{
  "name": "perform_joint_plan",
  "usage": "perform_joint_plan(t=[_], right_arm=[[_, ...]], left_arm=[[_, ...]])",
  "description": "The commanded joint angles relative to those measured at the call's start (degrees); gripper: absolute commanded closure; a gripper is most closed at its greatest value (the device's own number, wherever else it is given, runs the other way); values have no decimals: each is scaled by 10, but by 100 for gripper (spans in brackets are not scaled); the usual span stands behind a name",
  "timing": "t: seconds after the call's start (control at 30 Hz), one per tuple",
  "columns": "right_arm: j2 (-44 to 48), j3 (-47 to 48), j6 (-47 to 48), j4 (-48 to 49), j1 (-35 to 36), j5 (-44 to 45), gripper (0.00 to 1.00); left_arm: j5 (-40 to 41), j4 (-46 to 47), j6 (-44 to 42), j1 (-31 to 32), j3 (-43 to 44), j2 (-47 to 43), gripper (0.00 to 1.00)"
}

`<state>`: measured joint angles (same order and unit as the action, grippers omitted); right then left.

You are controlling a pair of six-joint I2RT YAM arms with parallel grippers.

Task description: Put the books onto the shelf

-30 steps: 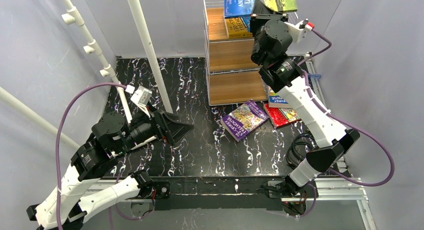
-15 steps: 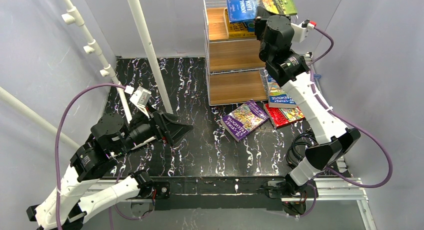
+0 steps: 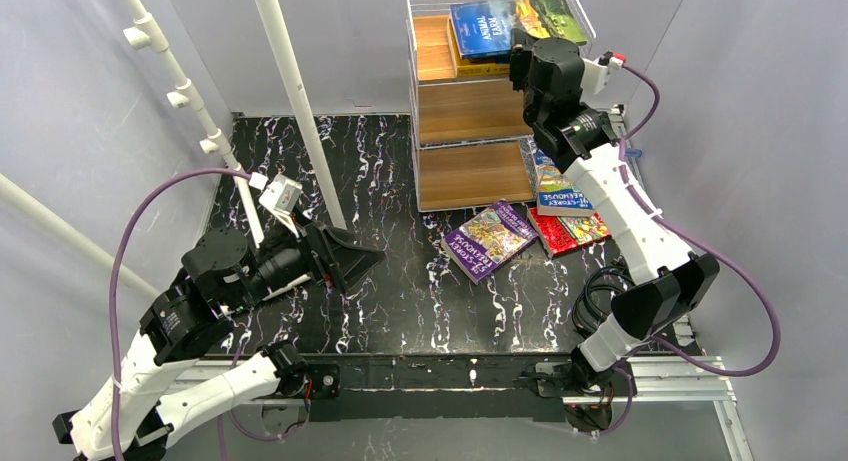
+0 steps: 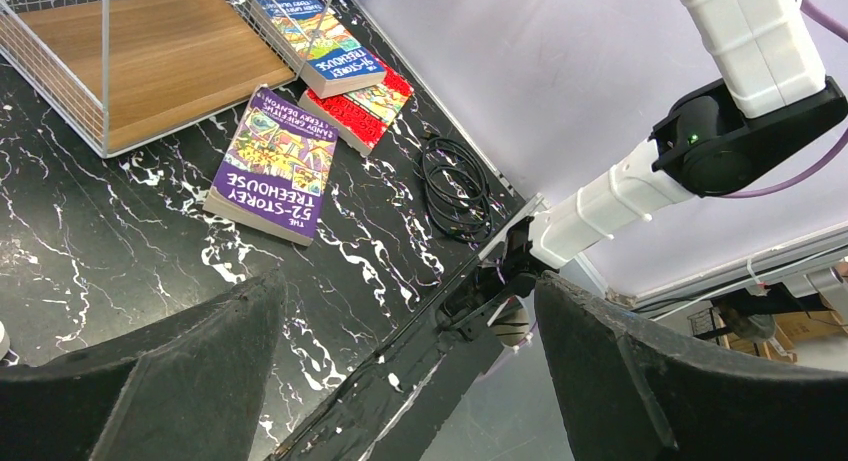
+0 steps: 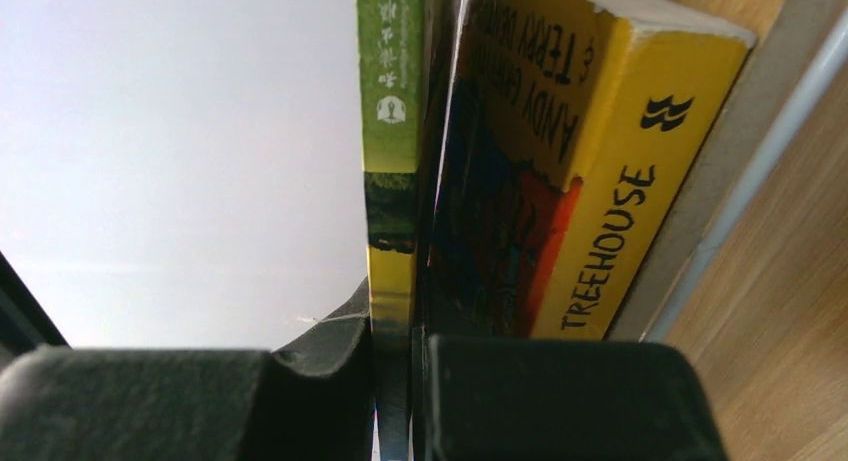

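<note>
Books are what I am placing here, and one of them, the blue Animal Farm paperback [image 3: 490, 26] with a landscape picture, is pinched edge-on in the right gripper [image 5: 398, 353], whose jaws are narrowed onto it. It sits at the top tier of the shelf [image 3: 470, 106], at twelve o'clock on the table [image 3: 400, 311]. On the right wrist camera, only a thin green and yellow strip of it rises between the fingers [image 5: 180, 401]. Just beside it, toward three o'clock, stands a yellow book [image 5: 600, 181].

The left gripper [image 4: 405, 301] hangs at about nine o'clock with its jaws spread wide and nothing between them. The loose books lie well apart from it, around two to three o'clock. A purple book [image 4: 275, 166] lies flat in front of the shelf's bottom board. A blue book [image 3: 555, 186] rests on top of a red book [image 3: 565, 231].

The purple cover reads "THE 52-STOREY TREEHOUSE" and "ANDY GRIFFITHS & TERRY DENTON". The yellow spine reads "TREEHOUSE", and its cover shows "ANDY" and "TERRY". From overhead the held book's title is upright and easy to read.

My right wrist hides the held book's lower edge from above, and the small characters on the green strip are too fine to read. A black cable coil [image 4: 455, 186] lies near the red book.
</note>
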<state>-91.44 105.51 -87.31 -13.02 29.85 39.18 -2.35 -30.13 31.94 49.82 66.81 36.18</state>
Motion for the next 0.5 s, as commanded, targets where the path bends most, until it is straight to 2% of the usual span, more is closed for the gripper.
perform_joint_plan(t=[0.0, 0.3, 0.33, 0.4, 0.47], right_arm=[[27, -13, -39, 63, -2, -21, 99], [42, -51, -68, 57, -3, -17, 99], [44, -55, -66, 63, -3, -18, 95], [45, -58, -63, 69, -4, -20, 73], [47, -58, -59, 72, -4, -19, 56]], left_arm=[[6, -4, -9, -1, 3, 2, 8], [11, -3, -14, -1, 0, 7, 8], [10, -3, -14, -1, -1, 8, 8], [9, -3, -13, -1, -1, 10, 8], [8, -3, -14, 0, 1, 11, 8]])
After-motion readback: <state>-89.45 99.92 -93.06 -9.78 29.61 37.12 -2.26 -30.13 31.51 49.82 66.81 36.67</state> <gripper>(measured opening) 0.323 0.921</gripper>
